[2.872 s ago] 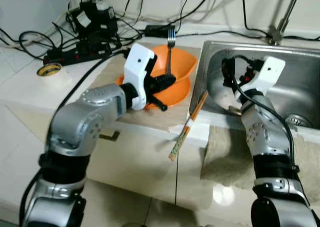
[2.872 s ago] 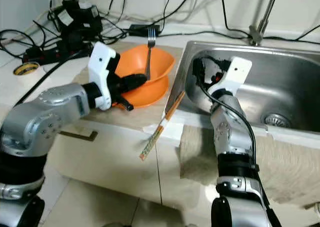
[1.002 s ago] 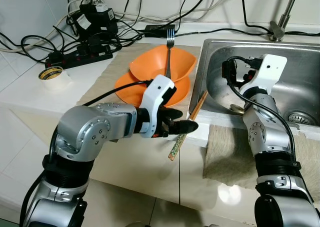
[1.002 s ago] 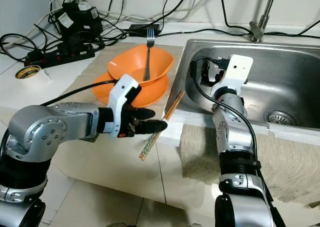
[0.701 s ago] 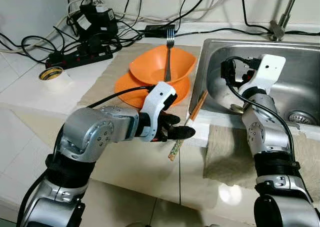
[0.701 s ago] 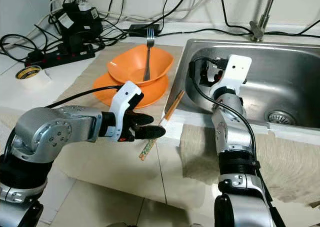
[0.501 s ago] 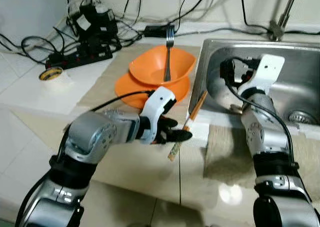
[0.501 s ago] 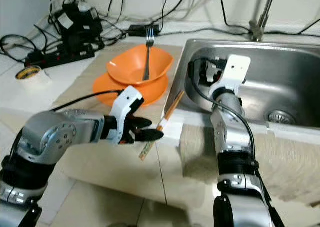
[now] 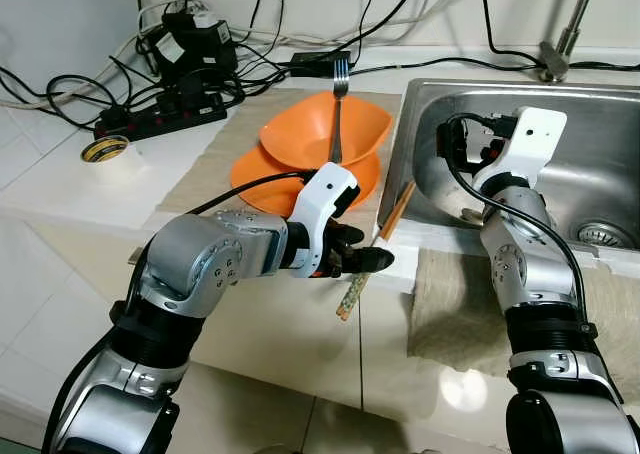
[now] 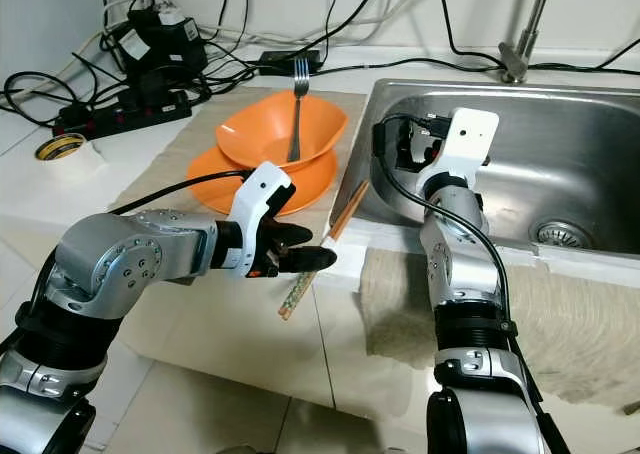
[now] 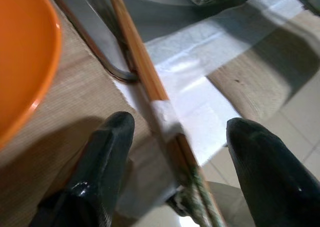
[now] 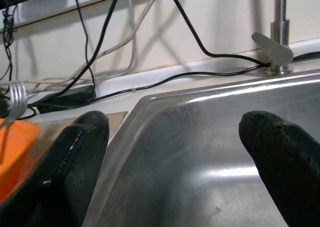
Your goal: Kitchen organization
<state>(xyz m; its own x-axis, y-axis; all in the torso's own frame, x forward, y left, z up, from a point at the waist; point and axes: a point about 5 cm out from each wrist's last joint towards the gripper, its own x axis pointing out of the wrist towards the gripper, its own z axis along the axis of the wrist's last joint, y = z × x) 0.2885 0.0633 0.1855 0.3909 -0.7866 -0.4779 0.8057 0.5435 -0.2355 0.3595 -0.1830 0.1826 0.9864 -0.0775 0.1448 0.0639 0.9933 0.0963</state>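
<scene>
The big steel sink [image 9: 600, 174] fills the upper right of the left eye view, where the right gripper [image 9: 455, 149] waits with its fingers spread wide and holding nothing. In the upper middle, 2 orange bowls [image 9: 310, 159] sit stacked with 1 fork [image 9: 338, 114] inside. Near the middle, the chopsticks [image 9: 375, 249] lie slanted over the counter edge. The left gripper [image 9: 365, 262] has its 2 fingers open on either side of them. I think the grab comes next: squeeze, then lift.

My left gripper [image 11: 175, 132] is extended forward, fingers [image 11: 107, 152] spread apart; my right gripper [image 12: 175, 152] is raised, fingers [image 12: 272, 147] spread wide, wrist bent
</scene>
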